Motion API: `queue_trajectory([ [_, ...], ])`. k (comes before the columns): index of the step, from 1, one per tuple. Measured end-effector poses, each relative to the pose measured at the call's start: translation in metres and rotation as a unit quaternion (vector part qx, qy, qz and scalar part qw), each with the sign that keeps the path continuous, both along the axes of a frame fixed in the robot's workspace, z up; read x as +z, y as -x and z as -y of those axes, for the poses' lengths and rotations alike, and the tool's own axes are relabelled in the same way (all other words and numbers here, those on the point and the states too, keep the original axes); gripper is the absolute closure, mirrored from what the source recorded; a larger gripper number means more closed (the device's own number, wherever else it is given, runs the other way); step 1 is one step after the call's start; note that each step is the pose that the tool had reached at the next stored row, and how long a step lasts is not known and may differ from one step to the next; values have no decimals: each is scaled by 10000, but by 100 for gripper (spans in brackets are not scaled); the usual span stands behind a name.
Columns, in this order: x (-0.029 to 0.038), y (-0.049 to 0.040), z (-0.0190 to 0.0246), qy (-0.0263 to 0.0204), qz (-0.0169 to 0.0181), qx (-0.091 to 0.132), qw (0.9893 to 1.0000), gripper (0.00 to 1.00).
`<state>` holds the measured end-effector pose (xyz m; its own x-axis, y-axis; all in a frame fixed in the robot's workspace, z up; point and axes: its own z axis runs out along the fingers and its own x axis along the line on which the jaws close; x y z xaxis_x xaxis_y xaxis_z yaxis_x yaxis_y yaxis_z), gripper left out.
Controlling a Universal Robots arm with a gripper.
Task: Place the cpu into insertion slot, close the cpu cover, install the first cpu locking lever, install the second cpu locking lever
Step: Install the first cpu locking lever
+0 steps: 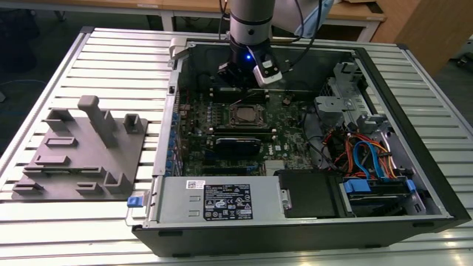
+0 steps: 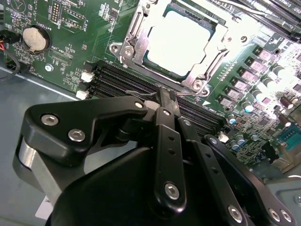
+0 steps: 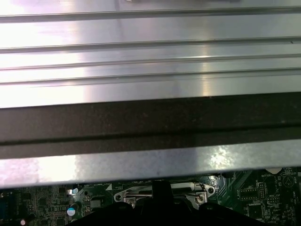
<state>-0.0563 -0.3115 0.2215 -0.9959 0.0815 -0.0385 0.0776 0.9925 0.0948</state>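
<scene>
Ribbed metal table (image 1: 66,233) across the exterior view, bearing an open computer case (image 1: 296,241) at centre and right and a grey fixture tray (image 1: 66,166) at left. From the top centre, arm (image 1: 251,16) hanging into the case's upper part, with the gripper (image 1: 235,82) just above the slot (image 1: 232,115) on the green board (image 1: 284,147). Seated in that slot, near the centre of the frame, the cpu (image 1: 246,114). In the second wrist view, pale top of the chip showing through the window of the cover (image 2: 134,37), laid flat over it. Fingers (image 2: 165,117) clenched tip to tip just beside the slot's edge, between it and the memory slots (image 2: 122,80). Next to the tips, a thin wire lever (image 2: 193,93); pinched or merely touched, cannot tell. Power supply (image 1: 221,202) at lower centre of the exterior view.
</scene>
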Motion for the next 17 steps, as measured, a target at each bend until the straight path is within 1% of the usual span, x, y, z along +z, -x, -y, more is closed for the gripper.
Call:
queue_trajectory([
  [5,1,-2,0,0,0,0,10000,90],
  [17,0,-54,0,0,0,1,10000,90],
])
